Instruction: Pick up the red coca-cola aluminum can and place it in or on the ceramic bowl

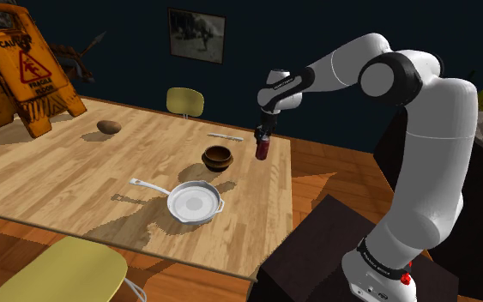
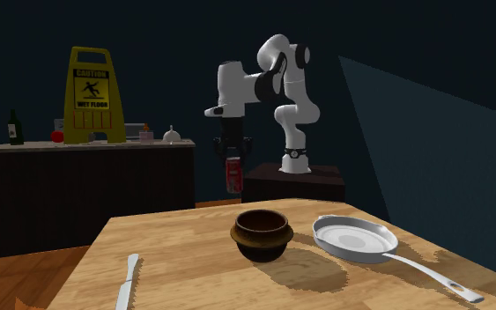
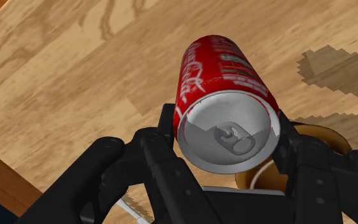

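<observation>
Pincer (image 3: 228,127) clamped on the red Coca-Cola can (image 3: 225,70), one finger on each side just under the rim. Silver top with pull tab faces the wrist cam. Black knuckles hide the can's lower flanks.

Just past the right finger, a brown arc of the bowl (image 3: 323,137); the rest is hidden behind can and finger. Wooden bench (image 3: 75,83) underneath.

Shoulder view: can (image 1: 262,150) hangs upright in the pincer (image 1: 263,137), off the bench (image 1: 59,172) and not in the bowl (image 1: 217,157), which sits just to the view's left and lower. Can't tell from here whether it is over the rim.

Count on the bench:
- 1 brown bowl
- 1 steel frying pan (image 1: 195,204), near the bowl
- 1 table knife (image 1: 226,136), beyond the bowl
- 1 brown oval lump (image 1: 108,127), well apart, too small to identify

Chairs: 2 yellow. The near one (image 1: 59,274) is cut off by the bottom edge; of the far one (image 1: 185,101) the backrest shows.

Caution sign (image 1: 25,69) at the far corner, cropped by the frame. Dark framed picture (image 1: 196,34) on the wall, content unreadable.

Second exterior view: bowl (image 2: 261,233), pan (image 2: 353,238) and knife (image 2: 128,280) in the foreground, can (image 2: 233,174) in the air behind them.
</observation>
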You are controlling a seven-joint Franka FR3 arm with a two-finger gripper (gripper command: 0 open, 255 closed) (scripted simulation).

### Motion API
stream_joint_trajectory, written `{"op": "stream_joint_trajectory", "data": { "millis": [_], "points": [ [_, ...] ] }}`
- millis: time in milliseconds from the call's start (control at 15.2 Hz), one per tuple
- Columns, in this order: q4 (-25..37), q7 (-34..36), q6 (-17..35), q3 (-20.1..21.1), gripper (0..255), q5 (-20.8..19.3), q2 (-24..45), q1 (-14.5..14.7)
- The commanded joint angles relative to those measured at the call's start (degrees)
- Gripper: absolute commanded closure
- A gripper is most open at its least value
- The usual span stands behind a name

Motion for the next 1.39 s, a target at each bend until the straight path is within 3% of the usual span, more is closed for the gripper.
{"op": "stream_joint_trajectory", "data": {
  "millis": [0,594,990,1320],
  "points": [
    [0.2,0.2,-1.2,-0.1,255,-0.2,-1.0,0.1],
    [2.1,0.8,-6.4,-0.4,255,-1.0,-4.3,0.3],
    [15.5,6.6,-12.1,1.4,255,-1.1,3.1,3.6],
    [30.3,11.0,-18.6,2.5,255,-1.2,11.3,6.0]
  ]
}}
